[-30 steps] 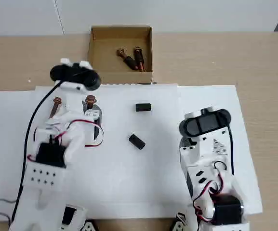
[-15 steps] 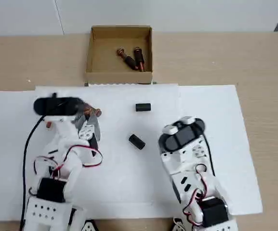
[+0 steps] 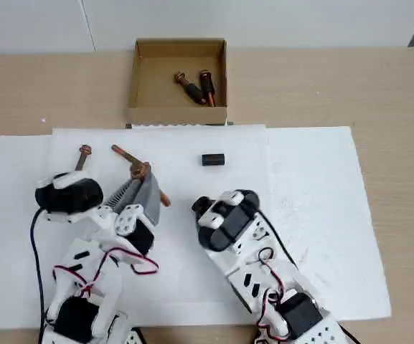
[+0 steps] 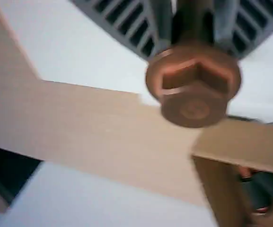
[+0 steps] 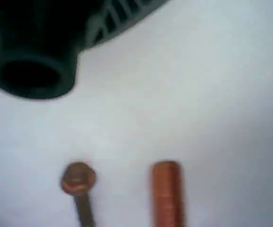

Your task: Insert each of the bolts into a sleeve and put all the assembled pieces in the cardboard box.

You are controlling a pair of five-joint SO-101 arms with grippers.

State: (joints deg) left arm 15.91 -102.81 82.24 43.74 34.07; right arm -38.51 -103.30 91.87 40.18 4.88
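My left gripper (image 3: 140, 178) is shut on a copper bolt (image 3: 129, 161), held above the white paper; in the left wrist view its hex head (image 4: 193, 85) faces the camera between the fingers (image 4: 221, 19). My right gripper (image 3: 202, 208) is shut on a black sleeve (image 3: 201, 206), whose open bore (image 5: 30, 73) shows in the right wrist view. A second bolt (image 3: 83, 156) lies on the paper at the far left, also seen as bolt (image 5: 78, 182). Another black sleeve (image 3: 213, 159) lies near the paper's far edge. The cardboard box (image 3: 140, 79) holds two assembled pieces (image 3: 196, 86).
The white paper sheet (image 3: 314, 186) covers the wooden table (image 3: 336, 86) in front of both arms. A black cable (image 3: 34, 251) runs along the left arm. The far right part of the paper is bare.
The left arm drew back toward the near edge, lifting a bolt off the paper. The right arm swung left across the paper and closed on the nearer black sleeve.
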